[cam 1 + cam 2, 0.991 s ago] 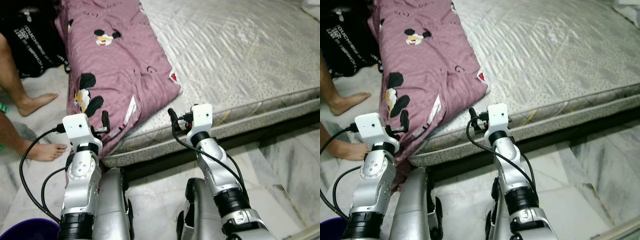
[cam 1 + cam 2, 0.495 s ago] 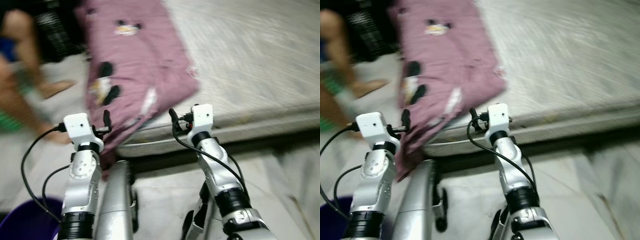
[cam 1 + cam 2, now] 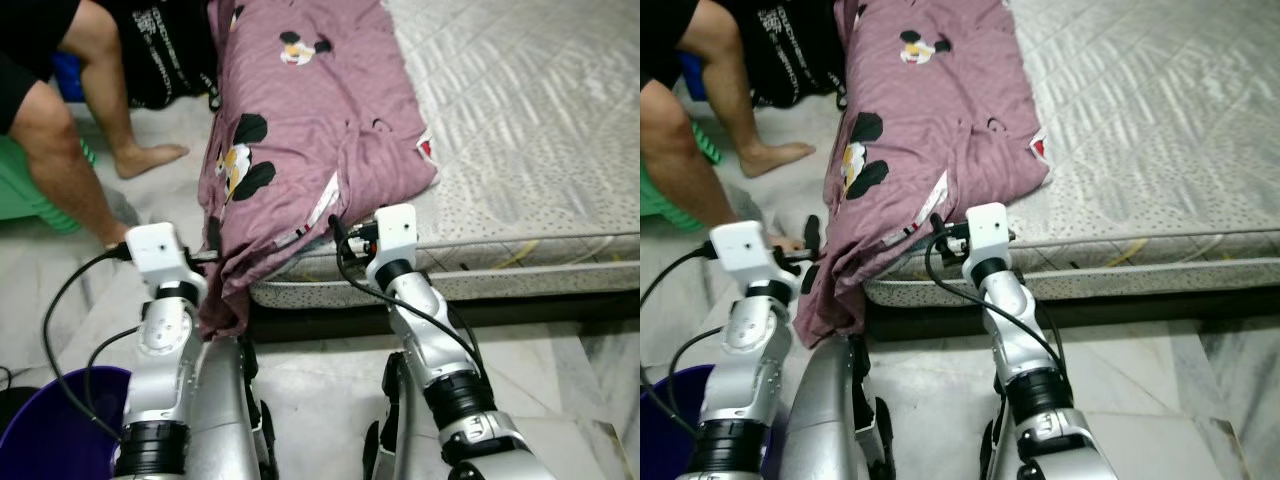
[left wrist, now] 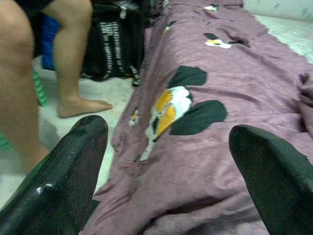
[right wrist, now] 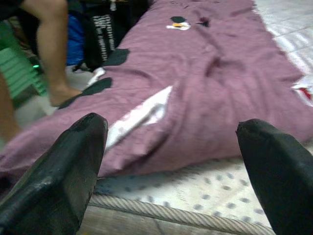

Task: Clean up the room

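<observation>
Person: seated at the far left, bare legs (image 3: pixel 70 150) on the floor beside the bed; upper body cut off by the frame edge.
Purple tub: rim (image 3: pixel 40 420) at the lower left corner, on the floor by the robot's left side; contents not visible.
Left gripper (image 4: pixel 168 161): fingers spread wide, holding nothing; it hovers just before the hanging corner of the blanket, near the bed's left edge.
Blanket (image 3: pixel 300 130): mauve, cartoon-mouse print, lying on the left part of the mattress. Long axis runs away from the robot, up the bed. Its near left corner spills over the mattress edge and hangs toward the floor.
Right gripper (image 5: pixel 171 156): fingers also wide apart, empty; it stands at the mattress edge, just short of the blanket's near hem.
Key relation: blanket lies straight ahead of both grippers; the left is judged nearer the drooping corner, the right nearer the hem on the mattress.
Mattress (image 3: pixel 540 130): grey quilted; right part bare.
Hidden or unclear: blanket's far end is cut off at the top; whether the hanging corner touches the floor cannot be told, the left arm covers it.
</observation>
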